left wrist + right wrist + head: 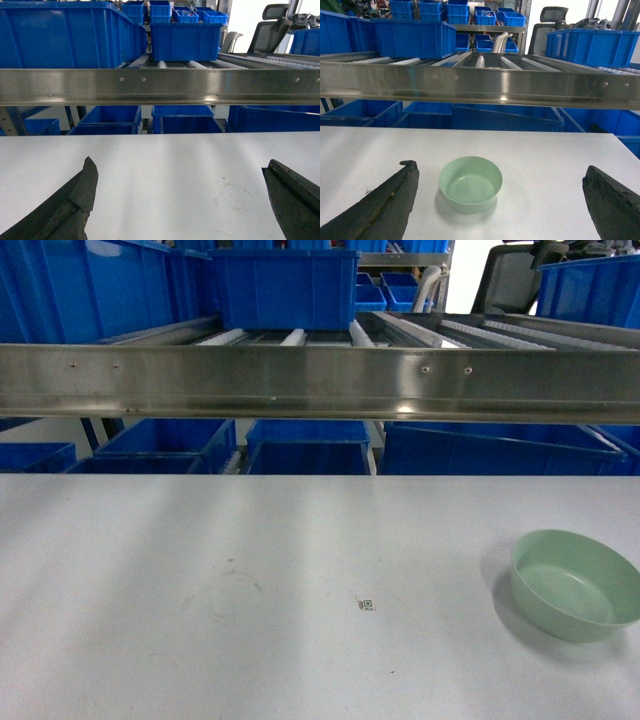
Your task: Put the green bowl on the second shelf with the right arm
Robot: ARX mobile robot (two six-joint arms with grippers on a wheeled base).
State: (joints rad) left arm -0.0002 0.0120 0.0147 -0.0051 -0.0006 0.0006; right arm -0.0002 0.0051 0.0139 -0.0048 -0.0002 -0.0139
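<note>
While the jaws of the right gripper [500,200] stand spread wide and hold nothing, we judge that the task is at its first step: the approach to the green bowl [470,183]. In the right wrist view the bowl sits upright on the white worktop [550,155], a little ahead of the jaws and left of their middle, touching neither finger. The next move, we think, calls for a forward and downward reach, shifted slightly left, so that one finger goes inside the rim and the other outside.

The left gripper [180,200] is also spread and empty over bare worktop.

In the head view the bowl [574,583] lies near the right edge of the worktop. Beyond it, the steel front rail of the second shelf [320,380] must be cleared from above. Behind the rail, the rollers to the right of the blue crate [285,285] look free, so there seems to be room.
</note>
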